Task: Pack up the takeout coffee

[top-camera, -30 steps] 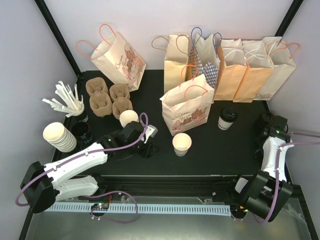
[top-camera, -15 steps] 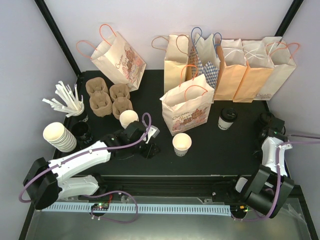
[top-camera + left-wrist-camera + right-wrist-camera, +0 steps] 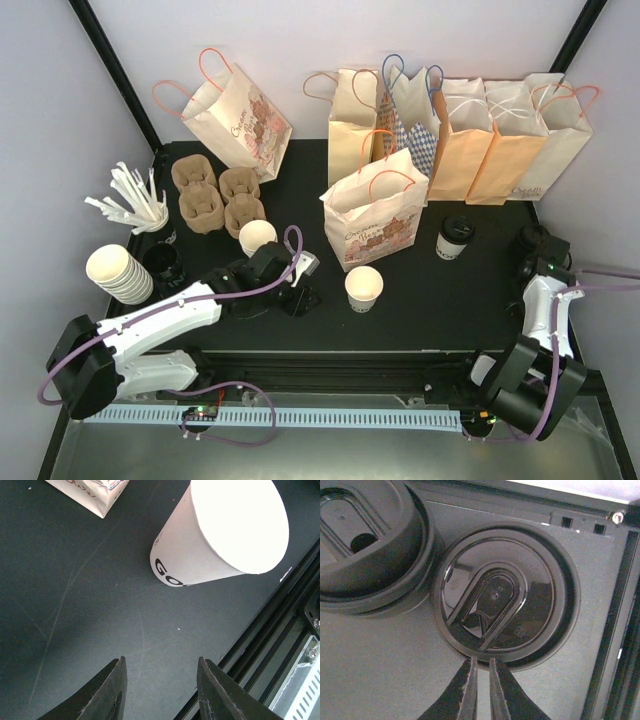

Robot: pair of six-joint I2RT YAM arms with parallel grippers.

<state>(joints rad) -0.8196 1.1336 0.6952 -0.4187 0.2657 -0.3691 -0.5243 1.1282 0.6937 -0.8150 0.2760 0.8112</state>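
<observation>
The takeout coffee [image 3: 455,238], a small white cup with a black lid, stands right of the front paper bag [image 3: 375,215]. My right gripper [image 3: 533,250] is at the table's right edge, its jaws [image 3: 481,659] shut on the near rim of a loose black lid [image 3: 505,595] lying flat. A second black lid [image 3: 365,545] lies to its left, touching it. My left gripper [image 3: 300,298] hangs open over bare table [image 3: 160,660], holding nothing. A lidless white cup [image 3: 220,535] stands just ahead of it.
Another lidless cup [image 3: 257,237] stands beside brown cup carriers [image 3: 215,195]. Stacked white cups [image 3: 118,272] and a holder of stirrers [image 3: 135,200] are at the left. Several paper bags [image 3: 480,135] line the back, one more [image 3: 235,110] at back left.
My right arm has shifted slightly. The left arm has barely moved.
</observation>
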